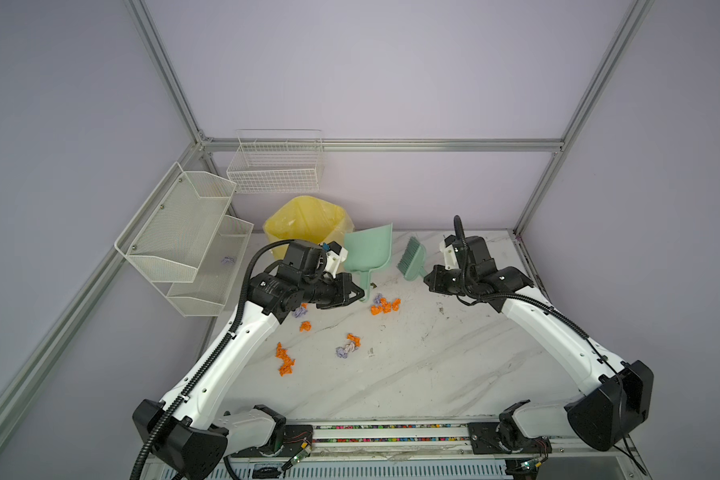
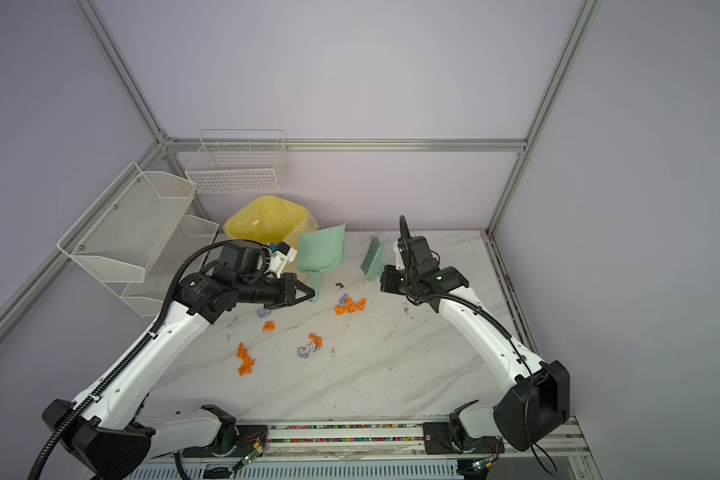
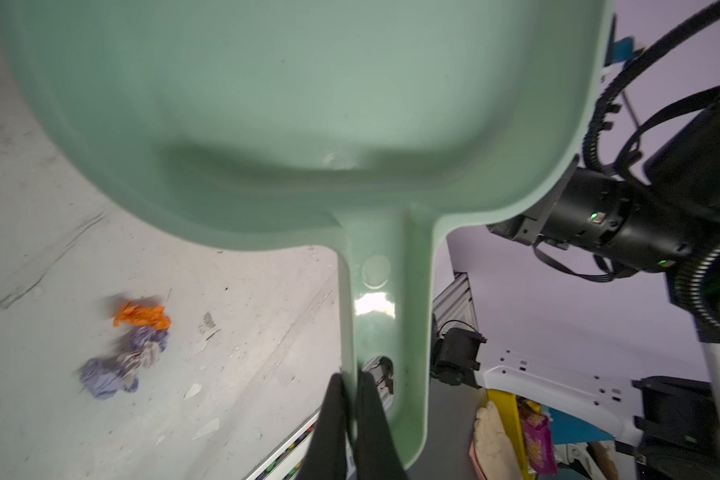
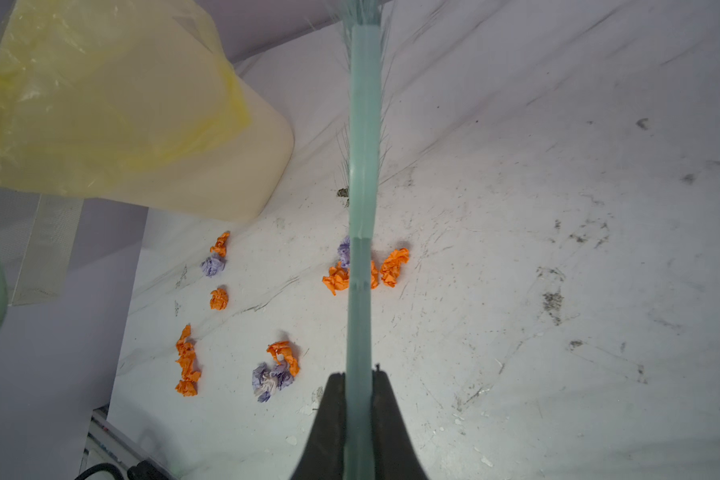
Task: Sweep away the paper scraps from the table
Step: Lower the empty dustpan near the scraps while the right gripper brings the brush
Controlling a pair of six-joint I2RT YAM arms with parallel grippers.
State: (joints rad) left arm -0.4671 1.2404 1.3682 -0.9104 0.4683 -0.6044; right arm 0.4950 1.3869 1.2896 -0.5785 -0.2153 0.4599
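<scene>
The left gripper (image 1: 360, 296) is clamped on the handle of a green dustpan (image 1: 366, 253), pan end raised. The paper scraps (image 1: 385, 305) lie just beside its fingertips and nearer the robot's base, in orange and lavender clusters. The right gripper (image 4: 359, 378) clasps a green brush (image 1: 412, 259). The scuffed marble table (image 1: 433, 374) carries a yellow-bagged bin (image 1: 304, 220) beyond the left gripper. White mesh shelves (image 1: 184, 232) hang on the lavender wall.

The dustpan (image 3: 292, 104) is smooth mint plastic, glossy glint on the handle; the brush (image 4: 362, 166) looks the same stuff. The table (image 1: 433, 365) is marble-look, matt, pretty scuffed. The paper scraps (image 4: 393, 266) are crumpled and matt, the bin liner (image 4: 80, 91) thin crinkly plastic.
</scene>
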